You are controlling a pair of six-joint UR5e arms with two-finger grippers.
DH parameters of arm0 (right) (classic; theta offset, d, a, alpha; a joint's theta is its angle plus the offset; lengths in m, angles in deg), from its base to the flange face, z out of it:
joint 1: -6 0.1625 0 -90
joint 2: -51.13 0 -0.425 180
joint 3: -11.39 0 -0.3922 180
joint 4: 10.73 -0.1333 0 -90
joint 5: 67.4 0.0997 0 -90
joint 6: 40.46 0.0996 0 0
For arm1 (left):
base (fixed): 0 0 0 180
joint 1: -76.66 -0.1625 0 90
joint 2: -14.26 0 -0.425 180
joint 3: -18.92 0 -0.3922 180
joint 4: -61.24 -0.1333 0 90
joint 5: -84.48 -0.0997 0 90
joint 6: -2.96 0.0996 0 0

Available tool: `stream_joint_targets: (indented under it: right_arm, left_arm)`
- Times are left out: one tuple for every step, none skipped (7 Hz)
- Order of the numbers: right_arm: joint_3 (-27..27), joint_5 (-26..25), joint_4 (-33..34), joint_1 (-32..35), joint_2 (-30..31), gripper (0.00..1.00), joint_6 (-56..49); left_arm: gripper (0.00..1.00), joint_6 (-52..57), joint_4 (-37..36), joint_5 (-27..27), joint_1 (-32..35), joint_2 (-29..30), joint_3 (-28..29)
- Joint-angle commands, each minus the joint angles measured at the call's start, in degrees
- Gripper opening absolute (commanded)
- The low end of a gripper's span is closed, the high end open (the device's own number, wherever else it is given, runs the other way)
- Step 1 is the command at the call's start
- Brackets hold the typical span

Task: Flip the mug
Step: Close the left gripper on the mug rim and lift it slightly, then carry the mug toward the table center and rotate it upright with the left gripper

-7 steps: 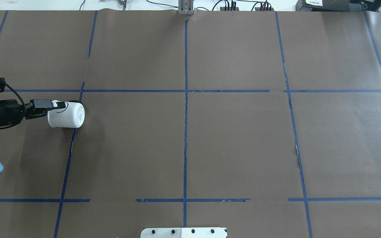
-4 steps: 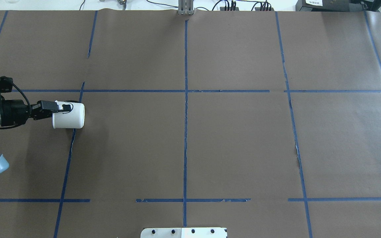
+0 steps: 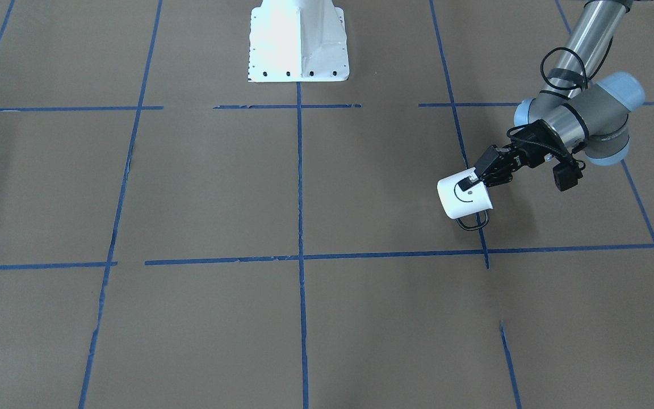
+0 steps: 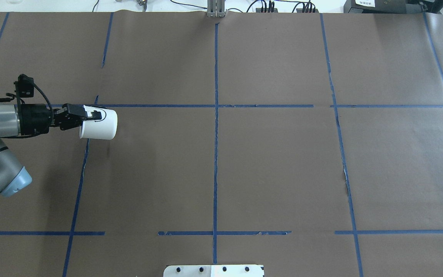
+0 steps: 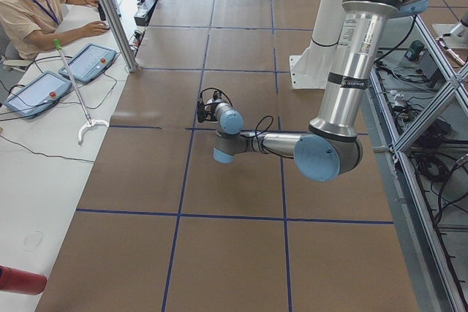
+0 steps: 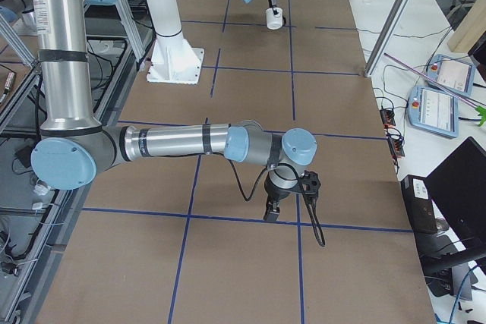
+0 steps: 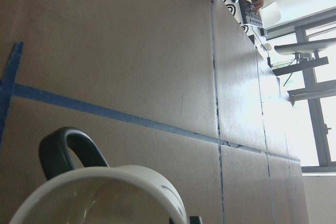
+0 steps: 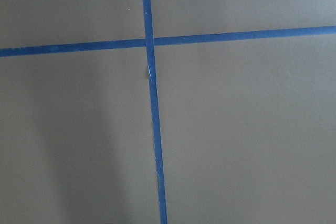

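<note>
**Left hand grips the mug by its rim, tipped over on the robot's left**

Front-facing view: the left hand [image 3: 470,183] is clamped on the rim of the mug [image 3: 462,200]. The mug is tilted, with its mouth toward the hand and its base toward the view's left. The smiley face [image 3: 466,195] points up at the camera, and the black handle [image 3: 472,222] hangs on the near side.

Overhead view: the mug is far out on the robot's left part of the brown surface [image 4: 283,173], just beside a blue tape [image 4: 215,154] crossing. A faint shadow lies apart from it, so it seems lifted.

Left side view: the near arm's wrist hides the grip.

Right side view: the mug is a small white shape at the far end. The right hand [image 6: 271,210] points down well above the surface, and I cannot tell whether its fingers are wide or narrow.

Left wrist view: the mug's pale interior and rim fill the lower left, with the handle loop above.

Right wrist view: only surface and crossing tape show.
</note>
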State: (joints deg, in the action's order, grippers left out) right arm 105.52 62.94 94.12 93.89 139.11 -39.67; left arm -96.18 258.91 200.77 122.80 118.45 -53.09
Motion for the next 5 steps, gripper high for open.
stream_joint_targets:
  right_arm:
    - [0.00,0.00,0.00,0.00,0.00,1.00,0.00]
    - [0.00,0.00,0.00,0.00,0.00,1.00,0.00]
    - [0.00,0.00,0.00,0.00,0.00,1.00,0.00]
    - [0.00,0.00,0.00,0.00,0.00,1.00,0.00]
    - [0.00,0.00,0.00,0.00,0.00,1.00,0.00]
  left_arm:
    - [0.00,-1.58,-8.98,-0.01,0.01,1.19,-5.38]
    - [0.00,-1.68,-22.20,-0.27,0.01,2.41,-10.99]
    - [0.00,-1.68,-36.78,-0.27,0.01,3.90,-17.66]
    - [0.00,-1.85,-52.32,-0.62,-0.08,8.18,-21.90]
    - [0.00,-3.07,-69.10,-2.36,-2.95,14.05,-22.03]
